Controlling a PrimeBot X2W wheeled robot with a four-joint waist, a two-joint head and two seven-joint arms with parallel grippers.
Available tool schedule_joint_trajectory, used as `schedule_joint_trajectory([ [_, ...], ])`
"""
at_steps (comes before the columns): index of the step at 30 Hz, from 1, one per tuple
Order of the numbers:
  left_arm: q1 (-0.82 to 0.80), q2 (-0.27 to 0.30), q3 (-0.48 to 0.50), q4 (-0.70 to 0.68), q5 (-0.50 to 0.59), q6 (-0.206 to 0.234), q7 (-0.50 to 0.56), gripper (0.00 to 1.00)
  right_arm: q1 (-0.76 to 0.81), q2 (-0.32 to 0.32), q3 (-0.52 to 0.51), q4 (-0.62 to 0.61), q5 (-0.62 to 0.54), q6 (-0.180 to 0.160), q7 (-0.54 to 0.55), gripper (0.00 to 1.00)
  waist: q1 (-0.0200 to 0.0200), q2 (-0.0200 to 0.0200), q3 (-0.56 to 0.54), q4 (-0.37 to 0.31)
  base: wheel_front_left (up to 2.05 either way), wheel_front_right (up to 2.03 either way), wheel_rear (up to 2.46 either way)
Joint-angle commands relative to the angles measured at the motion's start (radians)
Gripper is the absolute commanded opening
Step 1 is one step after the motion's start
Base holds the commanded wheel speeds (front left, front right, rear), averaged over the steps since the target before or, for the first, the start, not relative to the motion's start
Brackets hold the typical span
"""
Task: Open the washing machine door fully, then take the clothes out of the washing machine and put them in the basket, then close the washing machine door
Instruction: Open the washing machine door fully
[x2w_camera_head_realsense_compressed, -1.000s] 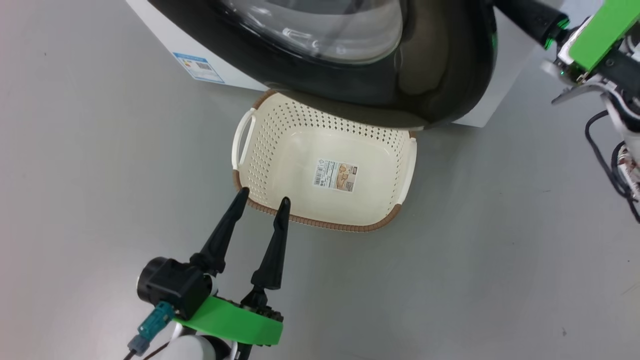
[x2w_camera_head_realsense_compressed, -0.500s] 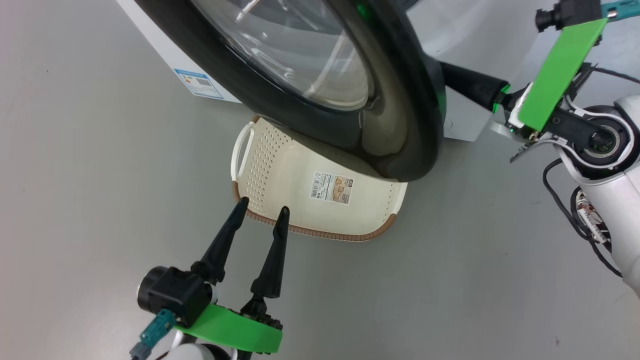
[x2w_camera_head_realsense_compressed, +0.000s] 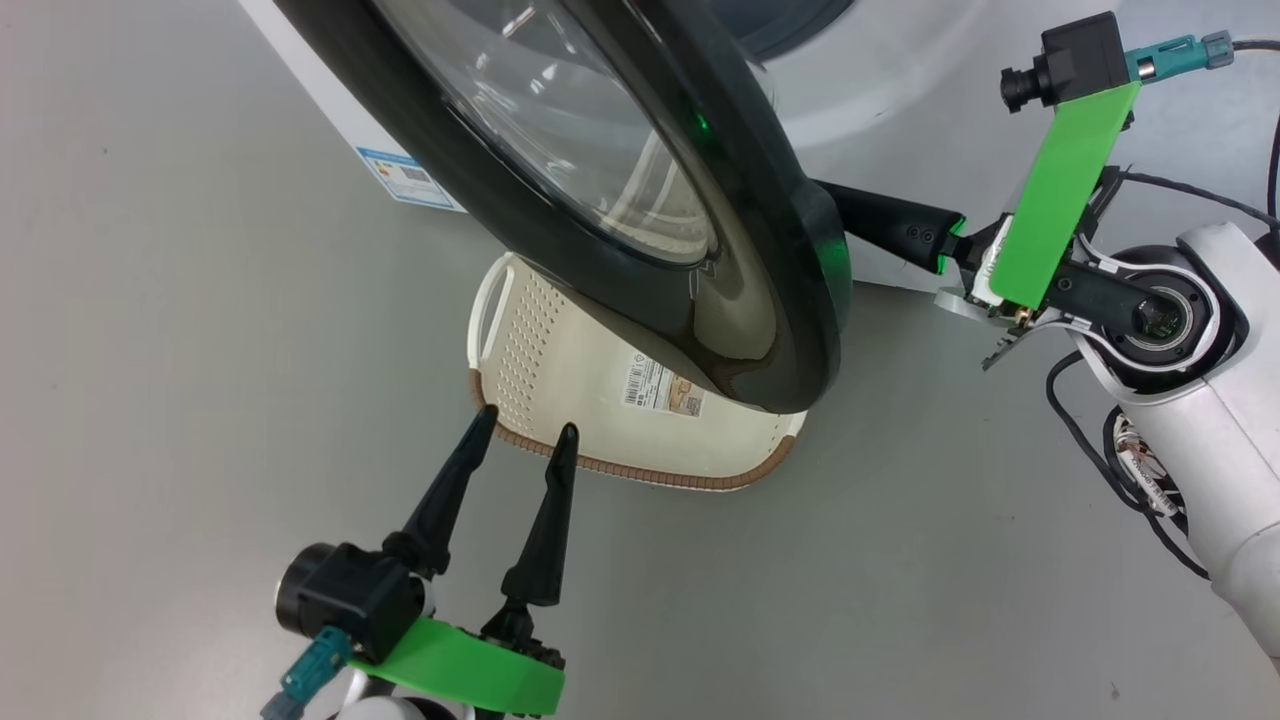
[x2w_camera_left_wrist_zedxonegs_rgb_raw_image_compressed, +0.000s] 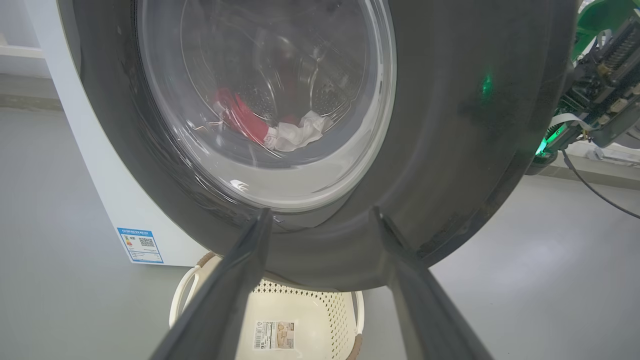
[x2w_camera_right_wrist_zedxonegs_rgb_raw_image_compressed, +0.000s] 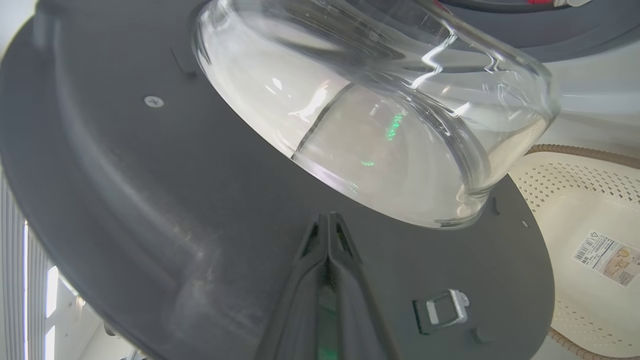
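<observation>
Hiding the basket's (x2w_camera_head_realsense_compressed: 520, 340) far half, the half-open door (x2w_camera_head_realsense_compressed: 600, 180) juts out; the right claw (x2w_camera_right_wrist_zedxonegs_rgb_raw_image_compressed: 328, 217), clenched on nothing, touches its inner face. Left claw (x2w_camera_head_realsense_compressed: 527, 420) gapes near the basket; clothes (x2w_camera_left_wrist_zedxonegs_rgb_raw_image_compressed: 250, 122) blur inside the washing machine (x2w_camera_left_wrist_zedxonegs_rgb_raw_image_compressed: 100, 165).

We take this for a bare test room or lab, not a home: a white washing machine (x2w_camera_left_wrist_zedxonegs_rgb_raw_image_compressed: 130, 215) stands alone on a smooth grey floor (x2w_camera_head_realsense_compressed: 150, 350), a cream basket (x2w_camera_head_realsense_compressed: 520, 340) before it, and a plain pale wall (x2w_camera_left_wrist_zedxonegs_rgb_raw_image_compressed: 12, 25) at the left wrist view's upper left.
</observation>
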Motion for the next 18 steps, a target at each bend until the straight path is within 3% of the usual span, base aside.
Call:
schedule_joint_trajectory([
  [1, 0.007, 0.011, 0.032, -0.023, 0.011, 0.006, -0.012, 1.0, 0.031, 0.017, 0.004, -0.023, -0.022, 0.008, -0.005, 0.0, 0.0, 0.0, -0.001, 0.001, 0.0, 0.0, 0.0],
  [9, 0.007, 0.011, 0.032, -0.021, 0.01, 0.002, -0.012, 1.0, 0.03, 0.018, -0.019, -0.009, -0.06, 0.008, -0.053, 0.0, 0.0, 0.0, -0.006, -0.003, 0.0, 0.0, 0.0],
  [13, 0.008, 0.011, 0.035, -0.02, 0.011, -0.002, -0.012, 1.0, 0.04, 0.013, -0.038, 0.002, -0.076, 0.008, -0.09, 0.31, 0.0, 0.0, -0.011, -0.009, 0.0, 0.0, 0.0],
  [15, 0.009, 0.011, 0.038, -0.018, 0.013, -0.003, -0.012, 1.0, 0.053, 0.011, -0.049, 0.009, -0.082, 0.008, -0.114, 0.6, 0.0, 0.0, -0.016, -0.014, 0.0, 0.0, 0.0],
  [17, 0.012, 0.011, 0.043, -0.016, 0.016, -0.004, -0.012, 1.0, 0.071, 0.006, -0.059, 0.011, -0.087, 0.008, -0.136, 1.0, 0.0, 0.0, -0.022, -0.021, 0.0, 0.0, 0.0],
  [18, 0.013, 0.011, 0.047, -0.015, 0.017, -0.005, -0.012, 1.0, 0.081, 0.002, -0.062, 0.011, -0.091, 0.008, -0.146, 1.0, 0.0, 0.0, -0.025, -0.024, 0.0, 0.0, 0.0],
])
